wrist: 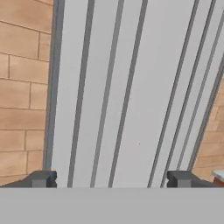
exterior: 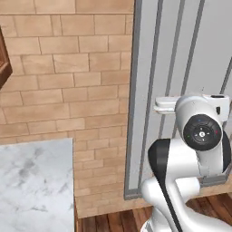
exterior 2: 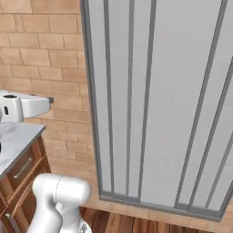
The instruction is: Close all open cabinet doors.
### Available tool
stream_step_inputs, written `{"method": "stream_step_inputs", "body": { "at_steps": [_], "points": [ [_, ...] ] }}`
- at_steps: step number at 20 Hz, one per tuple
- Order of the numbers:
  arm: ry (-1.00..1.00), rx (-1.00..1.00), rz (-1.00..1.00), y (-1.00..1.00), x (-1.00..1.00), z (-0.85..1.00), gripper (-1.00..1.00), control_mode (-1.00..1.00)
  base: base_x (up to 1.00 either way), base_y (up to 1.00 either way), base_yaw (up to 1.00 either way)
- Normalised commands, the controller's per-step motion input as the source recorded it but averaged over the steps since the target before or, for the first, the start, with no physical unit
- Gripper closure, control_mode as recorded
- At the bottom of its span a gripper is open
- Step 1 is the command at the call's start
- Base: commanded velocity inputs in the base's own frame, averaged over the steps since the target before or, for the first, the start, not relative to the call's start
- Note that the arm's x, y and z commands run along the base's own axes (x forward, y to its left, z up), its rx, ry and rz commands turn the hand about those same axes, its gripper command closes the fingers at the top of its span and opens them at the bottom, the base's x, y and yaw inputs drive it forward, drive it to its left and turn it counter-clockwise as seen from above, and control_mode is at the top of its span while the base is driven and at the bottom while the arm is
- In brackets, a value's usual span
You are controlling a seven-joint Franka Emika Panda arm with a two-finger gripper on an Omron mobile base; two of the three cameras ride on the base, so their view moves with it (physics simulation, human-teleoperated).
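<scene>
My gripper [wrist: 111, 179] is open, its two dark fingertips [wrist: 41, 178] standing far apart with nothing between them. It points at a tall grey panelled wall unit [wrist: 131, 87] with vertical ribs, some way short of it. In the right base view the white hand and gripper [exterior 2: 45, 102] reach in from the left edge, above the counter's end. A sliver of reddish-brown wood [exterior: 3, 59] shows at the left edge of the left base view; it may be a cabinet door, but I cannot tell whether it is open.
A marble counter [exterior: 36, 186] lies at the lower left, with wooden drawers [exterior 2: 22, 170] under it. A tan brick wall [exterior: 68, 90] stands behind, and the grey panel [exterior 2: 154, 100] fills the right side. Wood floor [exterior: 113, 222] runs below.
</scene>
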Motion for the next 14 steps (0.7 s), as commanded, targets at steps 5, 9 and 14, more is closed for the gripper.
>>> {"method": "stream_step_inputs", "body": {
  "at_steps": [5,9,14],
  "points": [
    [0.00,0.00,0.00,0.00,0.00,0.00,-1.00,1.00,0.00,0.18,-0.48],
    [0.00,0.00,0.00,0.00,0.00,0.00,-1.00,1.00,0.01,0.14,-0.50],
    [0.00,0.00,0.00,0.00,0.00,0.00,-1.00,1.00,0.03,0.11,-0.51]
  ]
}}
